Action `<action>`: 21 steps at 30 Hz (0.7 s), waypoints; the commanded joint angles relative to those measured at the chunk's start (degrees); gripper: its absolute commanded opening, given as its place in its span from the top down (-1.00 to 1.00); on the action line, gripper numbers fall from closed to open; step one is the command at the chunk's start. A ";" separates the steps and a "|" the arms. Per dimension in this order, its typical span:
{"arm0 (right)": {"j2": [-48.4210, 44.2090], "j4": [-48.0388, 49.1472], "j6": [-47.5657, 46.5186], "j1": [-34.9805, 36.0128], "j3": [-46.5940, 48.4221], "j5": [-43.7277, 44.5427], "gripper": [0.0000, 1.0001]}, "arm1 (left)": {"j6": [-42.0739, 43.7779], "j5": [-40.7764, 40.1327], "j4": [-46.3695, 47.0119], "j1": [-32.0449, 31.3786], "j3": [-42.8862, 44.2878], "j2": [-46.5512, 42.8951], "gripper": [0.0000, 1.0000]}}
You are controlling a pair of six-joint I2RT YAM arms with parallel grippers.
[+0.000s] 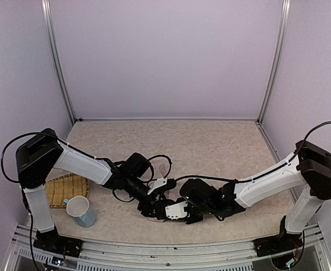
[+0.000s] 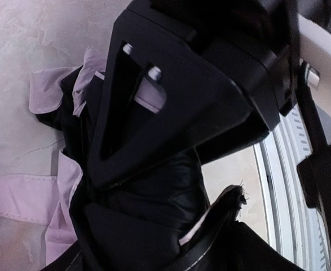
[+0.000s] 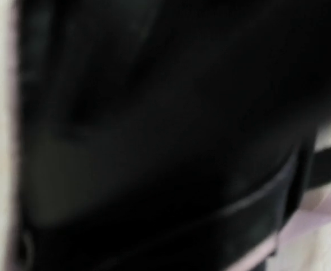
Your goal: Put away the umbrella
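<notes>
Your pale pink folding umbrella with black lining (image 2: 126, 220) lies crumpled on the table at the lower centre of the overhead view. The left gripper (image 1: 152, 206) and right gripper (image 1: 170, 212) meet nose to nose there, so neither arm is nearer. You cannot read the umbrella's long axis. The left wrist view shows pink fabric spilling toward the left of the frame, while the right wrist view gives mostly blurred black cloth. Whether either pair of jaws is apart or clamped, you cannot tell.
</notes>
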 commanded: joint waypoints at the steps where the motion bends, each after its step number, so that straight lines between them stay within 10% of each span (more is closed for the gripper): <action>1: 0.99 -6.74 3.81 0.38 -1.02 -3.59 0.65 | -2.05 -1.99 5.58 0.35 -6.32 -5.93 -0.61; 3: 0.54 -8.35 5.34 0.38 -1.21 -3.97 0.73 | -2.69 -3.31 11.99 0.36 -8.74 -10.50 -0.97; 12: -1.56 -21.28 14.17 -2.58 3.30 -20.66 0.80 | -4.34 -18.25 31.93 0.19 -29.48 -37.49 -0.97; 21: 0.93 -26.90 20.57 -11.35 6.52 -40.18 0.81 | 2.51 -36.22 31.51 -19.01 -42.30 -57.44 -0.16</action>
